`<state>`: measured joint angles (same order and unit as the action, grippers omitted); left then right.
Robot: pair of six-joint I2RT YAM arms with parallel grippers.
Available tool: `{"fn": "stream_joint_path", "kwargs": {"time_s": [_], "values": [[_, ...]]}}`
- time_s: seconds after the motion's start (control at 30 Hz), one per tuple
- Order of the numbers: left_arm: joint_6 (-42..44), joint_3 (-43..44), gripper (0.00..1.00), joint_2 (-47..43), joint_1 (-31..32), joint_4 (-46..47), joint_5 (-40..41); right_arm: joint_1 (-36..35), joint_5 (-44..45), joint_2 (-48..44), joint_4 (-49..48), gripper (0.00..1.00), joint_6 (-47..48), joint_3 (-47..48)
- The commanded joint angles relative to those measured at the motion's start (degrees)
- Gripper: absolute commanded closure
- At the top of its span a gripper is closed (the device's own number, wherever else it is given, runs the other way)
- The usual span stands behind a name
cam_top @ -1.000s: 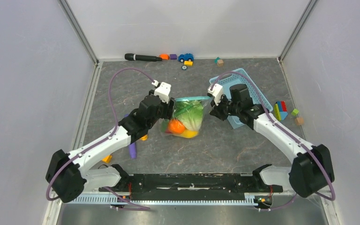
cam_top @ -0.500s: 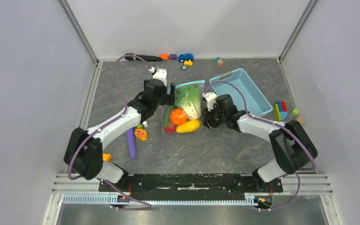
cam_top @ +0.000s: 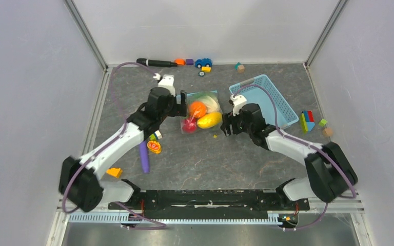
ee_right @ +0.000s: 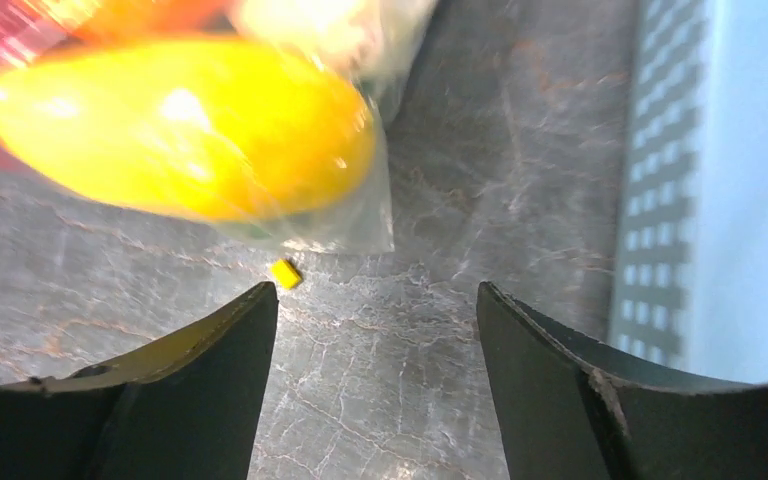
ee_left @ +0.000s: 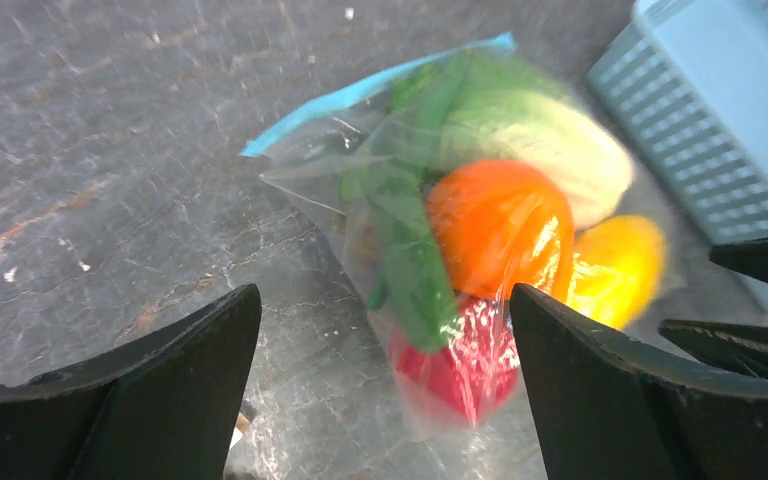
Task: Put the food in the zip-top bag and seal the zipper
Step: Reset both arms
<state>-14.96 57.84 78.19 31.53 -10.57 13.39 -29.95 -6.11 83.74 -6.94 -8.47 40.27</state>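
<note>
Left claw (ee_left: 385,297) gapes wide, empty, just left of the clear floppy zip-top bag (cam_top: 199,113), lying mid-table w/ the round orange toy fruit (ee_left: 500,225) and yellow toy mango (ee_right: 180,125) inside. Can't tell if the thin teal-blue zipper strip (ee_left: 360,92) is shut end-to-end; any gap and fruit rolls out. Right claw (ee_right: 377,290), also open and empty, could snag the film.

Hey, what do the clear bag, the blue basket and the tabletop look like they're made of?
Zip-top bag: thin clear plastic film, glossy, wrinkled.
Basket: likely rigid moulded plastic, matte light blue, lattice wall.
Table: grey, veined, stone-look; real stone or printed mat, cannot tell.
</note>
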Motion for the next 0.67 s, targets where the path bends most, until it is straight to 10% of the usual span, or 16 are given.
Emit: {"fn": "stream_joint_path", "kwargs": {"time_s": [0.0,0.63], "values": [[-6.26,-2.12,0.00,-13.48,0.28,-2.15,1.40,0.02,5.76,-10.73,-7.72,0.22,-2.56,-3.31],[-14.37,-8.87,0.00,-35.20,0.46,-13.50,9.59,0.03,26.34,-44.18,-18.69,0.02,-7.93,-23.05]]}}
